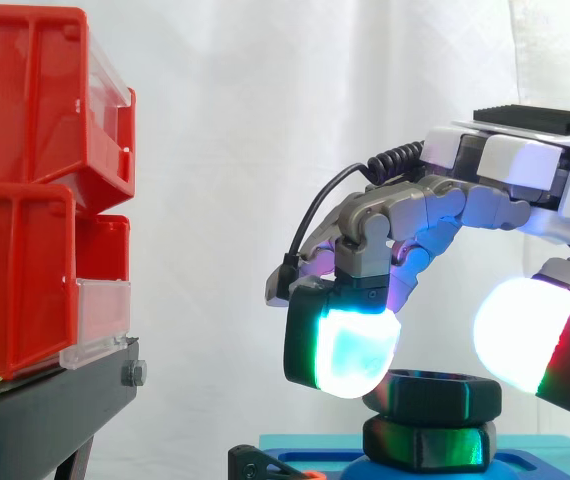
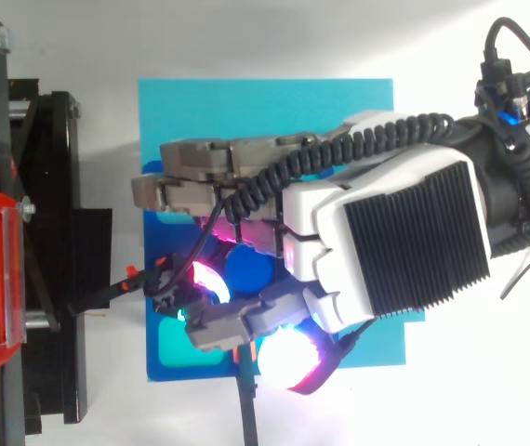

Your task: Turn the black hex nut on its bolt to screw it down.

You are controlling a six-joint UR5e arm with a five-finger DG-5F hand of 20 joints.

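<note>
Black and glossy, the six-sided hex nut (image 1: 435, 395) is sitting atop a matching hexagonal piece (image 1: 430, 445) on the smooth teal base (image 2: 265, 102). The hand (image 1: 465, 205) is hovering at its twelve o'clock, and I cannot tell whether it is gripping.

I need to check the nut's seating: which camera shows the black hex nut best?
The side view: the black hex nut sits in full profile just below the hand. In the top view, the hand covers nearly all of it.

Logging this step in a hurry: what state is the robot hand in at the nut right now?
Robot hand: down over the black hex nut; whether it grips the nut cannot be told.
</note>
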